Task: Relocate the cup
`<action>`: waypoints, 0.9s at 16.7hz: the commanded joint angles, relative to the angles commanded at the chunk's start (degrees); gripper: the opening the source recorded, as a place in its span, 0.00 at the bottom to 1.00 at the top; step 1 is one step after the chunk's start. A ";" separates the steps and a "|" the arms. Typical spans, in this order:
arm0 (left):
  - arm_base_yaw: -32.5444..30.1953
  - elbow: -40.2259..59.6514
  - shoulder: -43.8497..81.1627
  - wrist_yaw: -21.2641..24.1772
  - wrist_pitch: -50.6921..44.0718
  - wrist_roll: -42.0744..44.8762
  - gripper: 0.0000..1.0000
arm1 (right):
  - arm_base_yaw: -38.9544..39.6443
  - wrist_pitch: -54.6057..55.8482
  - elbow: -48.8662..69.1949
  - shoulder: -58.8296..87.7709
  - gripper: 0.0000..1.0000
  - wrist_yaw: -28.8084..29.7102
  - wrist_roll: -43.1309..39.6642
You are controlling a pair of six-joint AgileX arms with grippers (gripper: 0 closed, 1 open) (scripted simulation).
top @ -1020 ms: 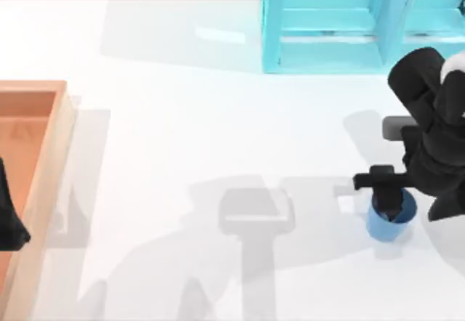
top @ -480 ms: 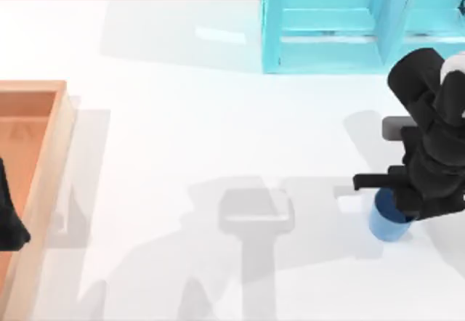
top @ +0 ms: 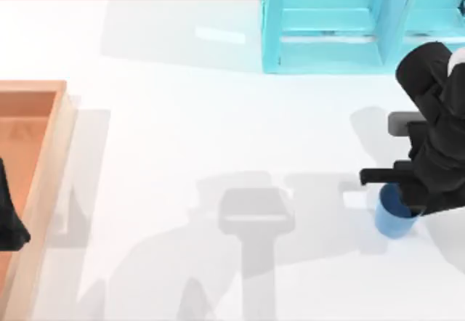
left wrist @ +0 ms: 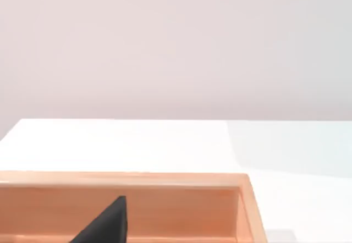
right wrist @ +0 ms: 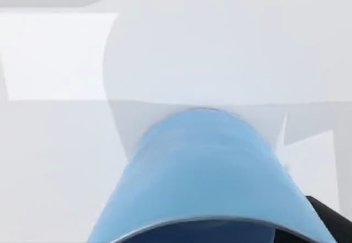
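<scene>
Cup (top: 394,221) (small, blue) is sitting at the top view's lower right, where the right gripper (top: 408,196) is gripping its rim; left arm (top: 10,219) is idling at the left edge.

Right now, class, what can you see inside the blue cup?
The right gripper sits over the blue cup, covering much of its opening. The right wrist view shows a dark blue inner wall; the cup's bottom is hidden, so contents cannot be judged.

White table (top: 182,118) carries wooden tray (top: 45,161) at left edge and light-blue shelf unit (top: 327,23) at far right.
</scene>
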 joint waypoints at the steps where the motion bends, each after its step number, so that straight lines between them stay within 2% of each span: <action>1: 0.00 0.00 0.00 0.00 0.00 0.00 1.00 | -1.77 -0.85 1.06 0.45 0.00 -0.01 -1.82; 5: 0.00 0.00 0.00 0.00 0.00 0.00 1.00 | -14.26 -5.77 6.61 2.40 0.00 -0.04 -14.73; 11: 0.00 0.00 0.00 0.00 0.00 0.00 1.00 | -40.76 -13.98 15.20 3.60 0.00 0.12 -41.07; 15: 0.00 0.00 0.00 0.00 0.00 0.00 1.00 | -51.00 -16.82 18.70 2.55 0.00 -0.10 -51.08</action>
